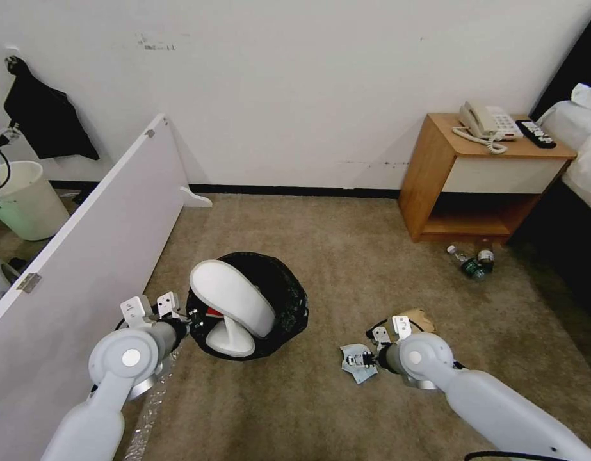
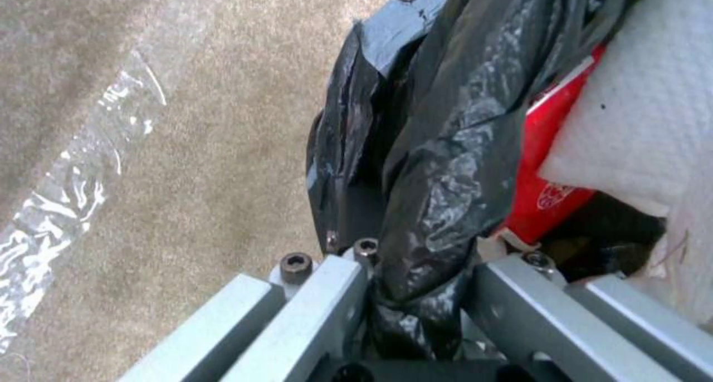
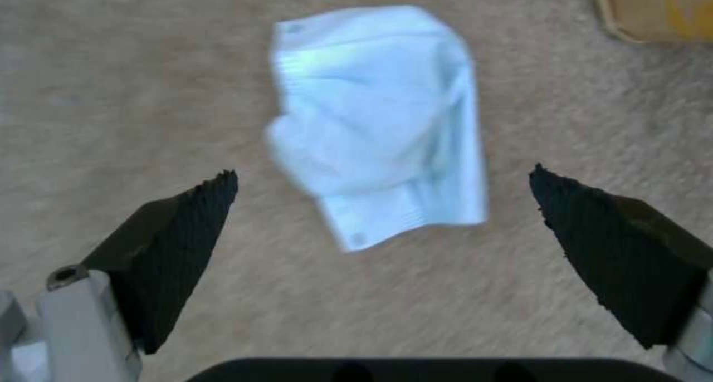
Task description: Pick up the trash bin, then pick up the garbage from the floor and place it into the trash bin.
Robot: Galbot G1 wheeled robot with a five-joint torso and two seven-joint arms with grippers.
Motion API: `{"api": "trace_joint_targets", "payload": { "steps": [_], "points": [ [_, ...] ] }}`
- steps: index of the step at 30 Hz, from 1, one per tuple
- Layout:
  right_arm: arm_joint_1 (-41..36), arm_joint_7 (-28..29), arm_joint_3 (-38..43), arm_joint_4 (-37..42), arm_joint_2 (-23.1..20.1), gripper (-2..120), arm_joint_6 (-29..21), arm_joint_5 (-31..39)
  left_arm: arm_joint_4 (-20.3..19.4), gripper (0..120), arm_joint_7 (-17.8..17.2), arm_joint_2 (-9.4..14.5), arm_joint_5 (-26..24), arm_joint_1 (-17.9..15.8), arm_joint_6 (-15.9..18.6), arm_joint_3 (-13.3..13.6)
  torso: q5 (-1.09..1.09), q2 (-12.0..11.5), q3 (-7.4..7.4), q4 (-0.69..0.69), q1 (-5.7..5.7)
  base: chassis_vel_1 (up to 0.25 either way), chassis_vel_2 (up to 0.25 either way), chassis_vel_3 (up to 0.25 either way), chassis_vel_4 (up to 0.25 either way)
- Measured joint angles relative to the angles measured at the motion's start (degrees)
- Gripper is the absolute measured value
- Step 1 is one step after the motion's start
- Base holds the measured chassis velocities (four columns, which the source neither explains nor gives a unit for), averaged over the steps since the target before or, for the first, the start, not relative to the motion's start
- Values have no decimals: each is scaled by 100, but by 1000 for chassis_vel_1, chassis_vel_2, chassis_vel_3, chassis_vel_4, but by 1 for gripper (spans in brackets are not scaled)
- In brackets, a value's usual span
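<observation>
With my left gripper (image 2: 416,293) pinching the trash bin (image 1: 289,301) liner, my right gripper (image 3: 382,204), fingers spread above the light-blue cloth (image 3: 379,126), may snag carpet.

I see a wooden nightstand (image 1: 436,168) against the far wall on the right, with a white corded telephone (image 1: 489,123) on top and a black remote (image 1: 535,134) just beside it. A bed with white bedding (image 1: 583,137) runs along the right edge. On my left, a white board (image 1: 97,221) stands slanted across the carpet (image 1: 346,256). Beyond it sits a pale bucket (image 1: 27,200), and a black cloth (image 1: 44,116) hangs on the wall.
</observation>
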Motion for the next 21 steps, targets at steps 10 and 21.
{"api": "trace_joint_targets", "payload": {
  "steps": [10,21],
  "points": [
    [32,-388,70,-643,243,100,141,-694,11,0,27,12,53,3,-20,12,-1,0,0,-1,0,0,0,0,0],
    [186,-537,15,-916,538,100,249,-928,21,0,32,3,69,34,-37,13,-2,0,0,0,0,0,0,0,0]
  ]
}}
